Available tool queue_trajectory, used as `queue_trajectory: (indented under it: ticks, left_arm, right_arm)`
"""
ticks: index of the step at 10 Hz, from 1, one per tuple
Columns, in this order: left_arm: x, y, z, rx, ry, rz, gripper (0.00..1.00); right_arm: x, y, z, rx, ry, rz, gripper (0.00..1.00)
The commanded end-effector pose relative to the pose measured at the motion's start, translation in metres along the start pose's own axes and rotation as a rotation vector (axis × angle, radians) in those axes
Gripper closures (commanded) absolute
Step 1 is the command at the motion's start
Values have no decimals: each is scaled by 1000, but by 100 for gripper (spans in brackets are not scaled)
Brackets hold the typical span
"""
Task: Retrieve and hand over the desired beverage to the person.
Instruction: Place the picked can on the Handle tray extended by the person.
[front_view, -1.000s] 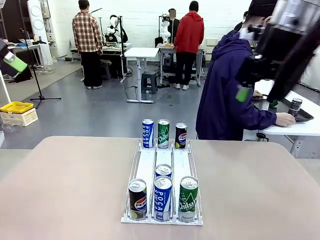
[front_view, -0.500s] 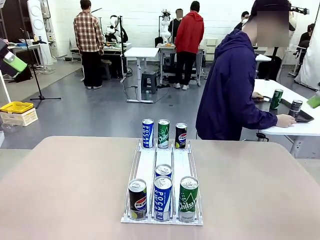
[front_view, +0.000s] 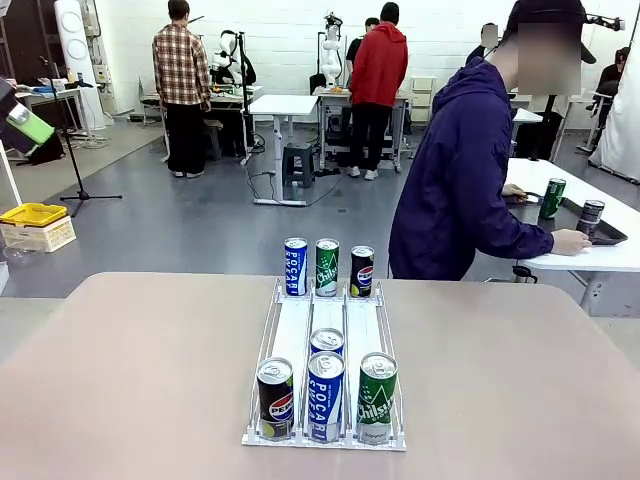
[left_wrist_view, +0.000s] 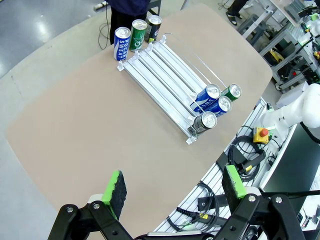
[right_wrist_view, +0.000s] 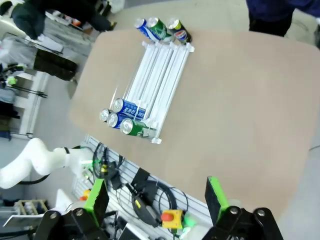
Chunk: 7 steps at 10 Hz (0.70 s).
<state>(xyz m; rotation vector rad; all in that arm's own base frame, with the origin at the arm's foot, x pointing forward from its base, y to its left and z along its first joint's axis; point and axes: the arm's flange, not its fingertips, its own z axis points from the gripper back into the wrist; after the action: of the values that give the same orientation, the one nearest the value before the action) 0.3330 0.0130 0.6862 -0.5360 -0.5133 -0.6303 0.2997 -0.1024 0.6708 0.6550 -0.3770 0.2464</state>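
Observation:
The person (front_view: 460, 180) in a navy-purple hooded jacket stands beyond the table's far right corner, turned toward a side table with a hand (front_view: 572, 240) resting on it. A white three-lane can rack (front_view: 297, 330) lies mid-table. At its near end stand a Pepsi can (front_view: 275, 398), a blue Pocari can (front_view: 325, 395) with a second one behind it, and a green Chilsung can (front_view: 377, 397). Three more cans (front_view: 327, 266) stand at the far end. My left gripper (left_wrist_view: 175, 185) and right gripper (right_wrist_view: 156, 195) hang open high above the table, both holding nothing.
The white side table (front_view: 600, 258) at the right carries a dark tray, a green can (front_view: 552, 197) and a dark can (front_view: 591, 215). A yellow bin (front_view: 33, 214) sits on the floor at left. Other people stand at benches far behind.
My right arm, which filled the front view's upper right a second ago, has swung out of that view. The person has barely shifted. The cans have not moved.

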Motion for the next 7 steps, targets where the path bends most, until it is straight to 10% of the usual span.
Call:
queue_trajectory:
  ticks: [1, 7]
  left_arm:
    - [-2, -1, 0, 4, 9, 3, 0]
    - [-2, -1, 0, 4, 9, 3, 0]
  right_arm:
    - [10, -8, -3, 14, 12, 35, 0]
    - [8, -9, -3, -10, 18, 26, 0]
